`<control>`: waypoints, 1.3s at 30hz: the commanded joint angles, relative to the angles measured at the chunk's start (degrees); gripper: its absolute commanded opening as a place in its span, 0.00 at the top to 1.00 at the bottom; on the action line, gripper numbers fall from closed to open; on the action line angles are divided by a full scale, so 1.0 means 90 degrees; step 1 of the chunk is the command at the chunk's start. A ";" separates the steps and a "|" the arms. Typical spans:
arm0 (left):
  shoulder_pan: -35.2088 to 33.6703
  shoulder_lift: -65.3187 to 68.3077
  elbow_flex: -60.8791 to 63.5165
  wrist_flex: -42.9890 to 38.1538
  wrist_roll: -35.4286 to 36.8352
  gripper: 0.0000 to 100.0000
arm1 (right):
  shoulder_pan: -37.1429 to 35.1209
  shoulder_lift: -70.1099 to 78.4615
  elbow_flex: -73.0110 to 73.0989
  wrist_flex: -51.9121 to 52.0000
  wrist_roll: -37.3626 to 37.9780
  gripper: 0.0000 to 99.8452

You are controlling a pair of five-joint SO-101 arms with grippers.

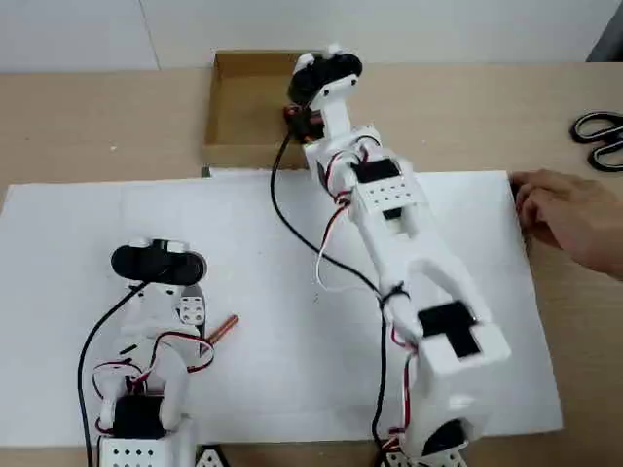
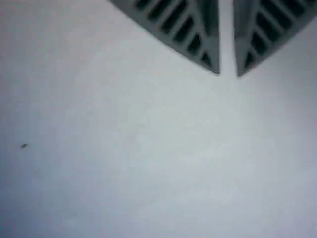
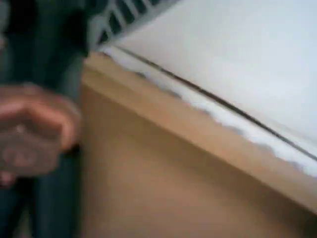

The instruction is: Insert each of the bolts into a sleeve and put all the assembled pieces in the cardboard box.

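Okay, the right gripper (image 1: 304, 121) hung at the cardboard box (image 1: 208, 102), by the right-hand corner nearest the arms. Its jaws seemed pinched on a blurry reddish piece (image 3: 27, 134), likely a bolt in its sleeve, though the grip read poorly. The left gripper (image 2: 228, 72) sat low over the white paper (image 1: 243, 243), fingers nearly pressed together with a thin slit and nothing between. A copper-coloured piece (image 1: 224, 331) lay on the paper just beside the left arm; bolt or assembly, couldn't tell.

Risks, my judgement: the held piece was close to the box wall rather than over the middle, so letting go there could bounce it off the rim onto the paper. Dropping lower could knock the wall and shove the light box. The black cable (image 1: 277, 209) hanging off the right arm might catch the rim.

Room: the box floor showed open space toward its left and back. There was plenty of room to move over the paper between the arms. Scissors (image 1: 599, 141) lay well apart at the far right.
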 commanded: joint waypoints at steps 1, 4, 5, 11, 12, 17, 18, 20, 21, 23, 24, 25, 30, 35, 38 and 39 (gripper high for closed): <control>-0.0039 -0.0068 -0.0054 0.0010 -0.0020 0.99 | 0.0122 0.0308 -0.0762 -0.0190 0.0039 1.00; -0.0039 -0.0068 -0.0054 0.0010 -0.0020 0.99 | 0.0112 0.0689 -0.1123 -0.0327 0.0039 1.00; -0.0039 -0.0068 -0.0054 0.0010 -0.0020 0.99 | 0.0122 0.0777 -0.1241 -0.0493 0.0039 1.00; -0.0039 -0.0068 -0.0054 0.0010 -0.0020 0.99 | 0.0220 0.0864 -0.2090 -0.0562 -0.0039 1.00; -0.0039 -0.0068 -0.0054 0.0010 -0.0020 0.99 | 0.0220 0.0884 -0.2247 -0.0464 -0.0098 1.00; -0.0039 -0.0068 -0.0054 0.0010 -0.0020 0.99 | 0.0132 0.1011 -0.2471 -0.0278 -0.0137 1.00; -0.0039 -0.0068 -0.0054 0.0010 -0.0020 0.99 | 0.0103 0.1011 -0.2481 -0.0269 -0.0137 1.00; -0.0039 -0.0068 -0.0054 0.0010 -0.0020 0.99 | 0.0083 0.1011 -0.2471 -0.0210 -0.0147 1.00; -0.0039 -0.0068 -0.0054 0.0010 -0.0020 0.99 | 0.0063 0.1011 -0.2471 -0.0142 -0.0186 1.00; -0.0039 -0.0068 -0.0054 0.0010 -0.0020 0.99 | 0.0015 0.1001 -0.2471 -0.0005 -0.0254 1.00; -0.0039 -0.0068 -0.0054 0.0010 -0.0020 0.99 | 0.0015 0.1001 -0.2471 0.0044 -0.0264 1.00; -0.0039 -0.0068 -0.0054 0.0010 -0.0020 0.99 | 0.0015 0.1001 -0.2471 0.0054 -0.0264 1.00; -0.0039 -0.0068 -0.0054 0.0010 -0.0020 0.99 | -0.0005 0.1001 -0.2471 0.0073 -0.0274 1.00; -0.0039 -0.0068 -0.0054 0.0010 -0.0020 0.99 | -0.0034 0.0991 -0.2471 0.0396 -0.0225 1.00; -0.0039 -0.0068 -0.0054 0.0010 -0.0020 0.99 | -0.0151 0.0982 -0.2481 0.0425 -0.0215 0.95; -0.0039 -0.0068 -0.0054 0.0010 -0.0020 0.99 | -0.0151 0.0962 -0.2481 0.0425 -0.0215 0.92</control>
